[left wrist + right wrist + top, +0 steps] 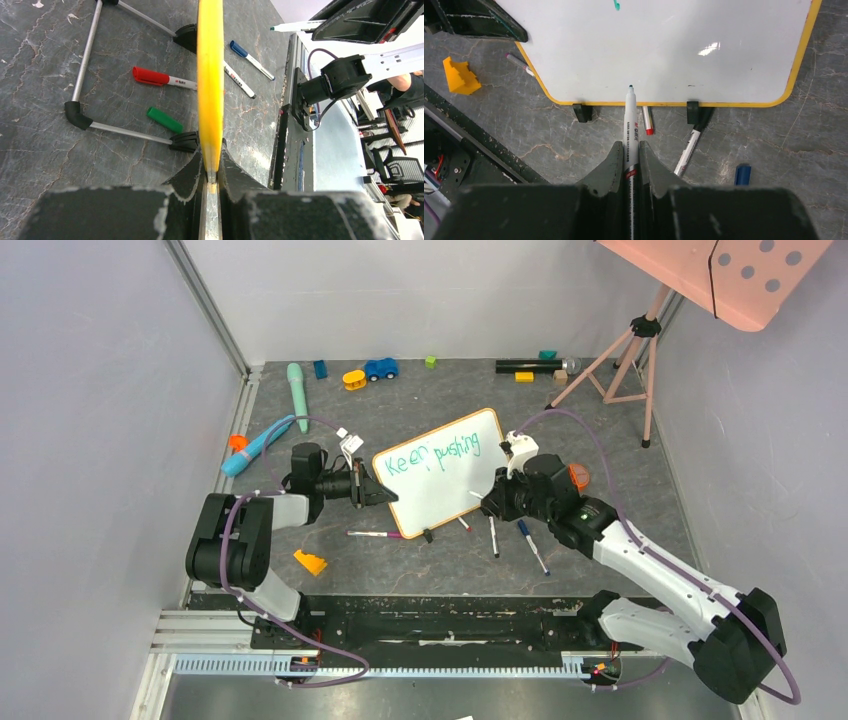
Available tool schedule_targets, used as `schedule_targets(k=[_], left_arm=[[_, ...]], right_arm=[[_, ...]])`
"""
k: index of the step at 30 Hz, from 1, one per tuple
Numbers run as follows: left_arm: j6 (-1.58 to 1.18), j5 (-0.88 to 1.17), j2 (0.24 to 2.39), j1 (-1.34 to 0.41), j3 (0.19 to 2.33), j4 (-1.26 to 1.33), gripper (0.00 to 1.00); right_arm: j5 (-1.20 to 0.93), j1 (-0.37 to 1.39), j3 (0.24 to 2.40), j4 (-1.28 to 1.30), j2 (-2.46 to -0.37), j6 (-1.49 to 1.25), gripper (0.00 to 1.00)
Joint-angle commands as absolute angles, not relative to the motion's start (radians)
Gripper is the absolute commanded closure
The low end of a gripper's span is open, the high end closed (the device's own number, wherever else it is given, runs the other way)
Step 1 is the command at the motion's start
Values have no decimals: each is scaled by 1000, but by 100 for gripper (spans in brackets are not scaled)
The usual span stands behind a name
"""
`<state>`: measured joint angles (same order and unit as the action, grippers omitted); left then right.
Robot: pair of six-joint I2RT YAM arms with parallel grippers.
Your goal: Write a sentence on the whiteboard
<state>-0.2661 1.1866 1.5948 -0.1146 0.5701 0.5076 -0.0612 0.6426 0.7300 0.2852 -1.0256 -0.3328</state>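
Two grips: left pincer [212, 176] clamps the whiteboard [452, 483] edge, right pincer [631, 156] a marker [630, 122] near its blank bottom.

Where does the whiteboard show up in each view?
Top: whiteboard at centre, tilted.
Left wrist: edge-on yellow strip down the middle, clamped in the left gripper.
Right wrist: fills the top, beyond the held marker.
Shared landmark: its black clip foot.

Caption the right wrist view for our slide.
Right end effector grips a marker, tip aimed at the whiteboard.
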Motion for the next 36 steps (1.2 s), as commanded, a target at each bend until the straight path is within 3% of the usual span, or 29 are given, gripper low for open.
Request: schedule_targets(k=[1, 17, 30, 33, 36], left_arm=[[-304, 1173, 1580, -128, 539, 579, 95], [-320, 1156, 1642, -127, 531, 608, 95], [-520, 1291, 1803, -127, 600, 806, 98], [-467, 1274, 1765, -124, 607, 705, 98], [-282, 1211, 1706, -124, 661, 353, 98]], right_arm=[[-6, 649, 735, 217, -1034, -331, 100], [38, 649, 746, 184, -1041, -303, 100], [3, 649, 846, 189, -1161, -250, 100], [9, 649, 850, 193, -1159, -248, 100], [15, 649, 844, 190, -1159, -247, 100]])
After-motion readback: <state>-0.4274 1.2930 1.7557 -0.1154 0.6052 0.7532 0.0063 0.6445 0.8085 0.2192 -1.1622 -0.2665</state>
